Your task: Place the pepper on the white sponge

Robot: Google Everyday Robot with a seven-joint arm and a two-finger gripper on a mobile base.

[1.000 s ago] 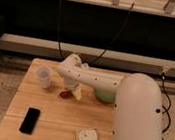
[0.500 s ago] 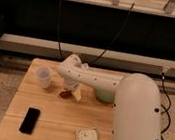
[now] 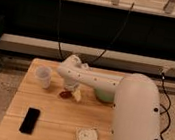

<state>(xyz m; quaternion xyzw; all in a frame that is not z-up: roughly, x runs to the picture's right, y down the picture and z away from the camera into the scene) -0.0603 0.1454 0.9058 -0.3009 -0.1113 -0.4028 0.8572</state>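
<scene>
The pepper [image 3: 65, 94], a small dark red piece, lies on the wooden table [image 3: 53, 111] just right of a white cup. My gripper [image 3: 72, 91] hangs straight down over it at the end of the white arm, open, with one pale finger [image 3: 78, 94] at the pepper's right side. Whether the fingers touch the pepper I cannot tell. The white sponge [image 3: 86, 136] lies flat near the table's front edge, well in front of and to the right of the gripper.
A white cup [image 3: 43, 76] stands at the table's left rear. A black phone-like rectangle [image 3: 30, 120] lies at the front left. A green bowl [image 3: 104, 96] peeks out behind the arm. The bulky arm [image 3: 135, 118] covers the table's right side.
</scene>
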